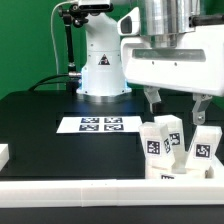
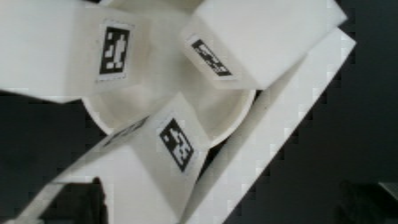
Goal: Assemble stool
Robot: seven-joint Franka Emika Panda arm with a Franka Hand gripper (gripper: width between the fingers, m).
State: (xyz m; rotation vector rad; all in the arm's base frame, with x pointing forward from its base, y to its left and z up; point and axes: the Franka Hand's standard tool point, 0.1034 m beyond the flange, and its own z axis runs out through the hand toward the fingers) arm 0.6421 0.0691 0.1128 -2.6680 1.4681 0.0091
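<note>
The white stool stands upside down at the exterior view's right, next to the front rail. Its round seat disc [image 1: 186, 176] lies on the table with three blocky tagged legs [image 1: 172, 130] pointing up. My gripper [image 1: 175, 106] hangs just above the legs with its fingers [image 1: 152, 100] spread wide and nothing between them. In the wrist view the tagged legs [image 2: 175, 135] and the curved seat disc [image 2: 139, 100] fill the frame from close up. Two dark fingers show at the bottom corners.
The marker board [image 1: 100, 124] lies in the middle of the black table. The long white border rail [image 1: 90, 196] runs along the front. A small white piece [image 1: 3, 155] sits at the exterior view's left edge. The arm's base [image 1: 100, 70] stands at the back.
</note>
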